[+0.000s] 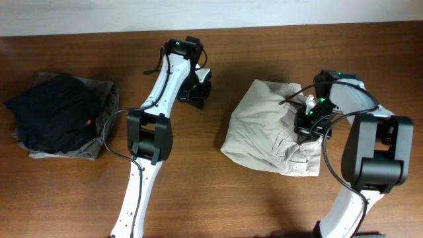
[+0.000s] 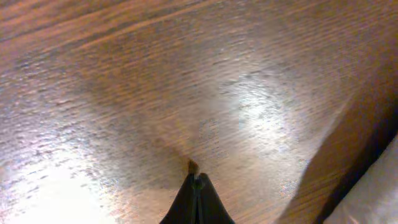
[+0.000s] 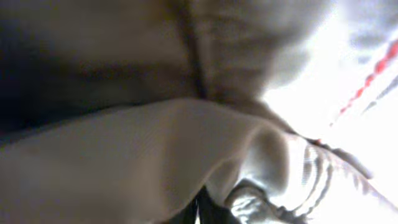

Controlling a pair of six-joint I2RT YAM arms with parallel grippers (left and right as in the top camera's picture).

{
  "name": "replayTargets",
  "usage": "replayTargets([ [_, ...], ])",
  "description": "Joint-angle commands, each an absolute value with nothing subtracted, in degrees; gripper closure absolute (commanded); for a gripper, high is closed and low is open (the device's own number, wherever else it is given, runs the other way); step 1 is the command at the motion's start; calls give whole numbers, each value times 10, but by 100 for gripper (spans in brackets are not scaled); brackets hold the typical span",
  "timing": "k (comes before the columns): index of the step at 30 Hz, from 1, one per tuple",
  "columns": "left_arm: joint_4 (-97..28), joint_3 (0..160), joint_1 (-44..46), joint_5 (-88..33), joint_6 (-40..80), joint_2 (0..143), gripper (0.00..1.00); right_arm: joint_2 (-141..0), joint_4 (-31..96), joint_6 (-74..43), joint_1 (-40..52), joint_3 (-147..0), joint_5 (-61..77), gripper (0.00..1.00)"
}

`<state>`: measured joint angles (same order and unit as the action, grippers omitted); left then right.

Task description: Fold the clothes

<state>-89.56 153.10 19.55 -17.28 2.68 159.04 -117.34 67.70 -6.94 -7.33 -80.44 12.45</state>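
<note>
Khaki shorts (image 1: 264, 129) are lying bunched, seemingly half folded, under the right end effector (image 1: 304, 132), which is pinching their cloth shut; the left end effector (image 2: 198, 182) is hovering closed, empty.

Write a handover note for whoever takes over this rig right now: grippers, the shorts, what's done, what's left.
Left gripper: shut, empty, over the bare table, apart from the khaki shorts.
Right gripper: shut, down in the right side of the khaki shorts, seemingly pinching a fold.
Khaki shorts: bunched and wrinkled, right of centre.
Black garment: on a grey-olive cloth, far left.
Done: no neat fold visible.
Left: flatten and fold the khaki shorts.
</note>
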Motion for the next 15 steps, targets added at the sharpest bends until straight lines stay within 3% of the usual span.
replayTargets([
  [1,-887,1527,205,-163,30,1537,99,-1125,677,-30,-72,-803,161,91],
  [3,-877,1527,206,-173,30,1528,99,-1108,678,-30,-71,-804,161,91],
  [6,-863,1527,208,-208,27,1525,85,-1076,677,-29,-72,-807,162,89],
  [9,-859,1526,212,-237,25,1529,76,-1043,675,-15,-71,-815,170,78],
  [11,-855,1526,215,-270,13,1530,74,-1028,675,-15,-71,-817,177,76],
  [13,-847,1526,220,-300,-1,1530,72,-1020,675,-18,-71,-817,185,86],
  [15,-844,1526,226,-305,0,1530,72,-1020,675,-43,-72,-816,184,89],
])
